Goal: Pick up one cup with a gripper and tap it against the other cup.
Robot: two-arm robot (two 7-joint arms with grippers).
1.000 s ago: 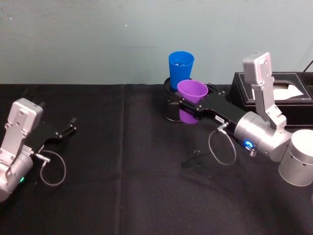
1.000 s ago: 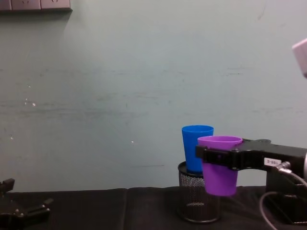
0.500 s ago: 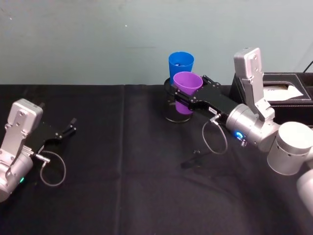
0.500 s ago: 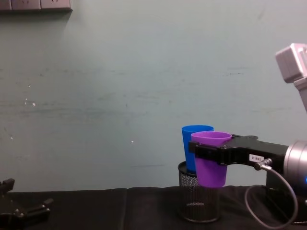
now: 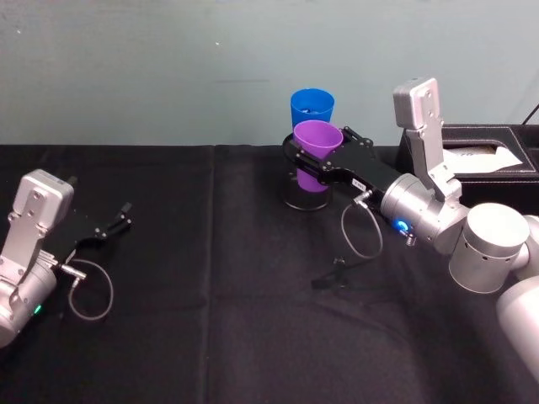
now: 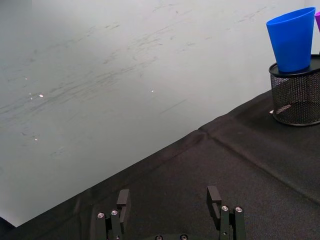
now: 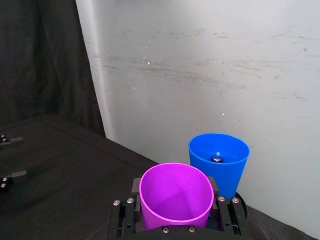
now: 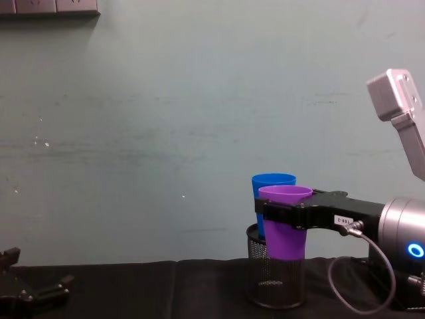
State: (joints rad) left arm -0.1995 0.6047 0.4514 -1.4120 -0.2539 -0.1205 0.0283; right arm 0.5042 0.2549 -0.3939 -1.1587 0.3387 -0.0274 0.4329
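Note:
My right gripper [image 5: 317,145] is shut on the purple cup [image 5: 318,135], with a finger on each side just under the rim. It holds the cup upright in the air, above the table. The blue cup [image 5: 312,105] stands upright on top of a black wire-mesh pen holder [image 5: 299,198] right behind the purple one. In the right wrist view the purple cup [image 7: 176,197] sits close in front of the blue cup [image 7: 218,155]; whether they touch I cannot tell. In the chest view the purple cup [image 8: 285,239] overlaps the blue cup [image 8: 269,181]. My left gripper [image 5: 118,220] rests open at the far left.
A black tissue box [image 5: 497,156] stands at the back right, behind my right arm. A small black object [image 5: 333,273] lies on the black cloth under that arm. The wall runs close behind the pen holder [image 8: 272,286].
My right gripper has carried the purple cup leftward and farther back, closer to the blue cup and in front of the pen holder. The left arm has stayed still.

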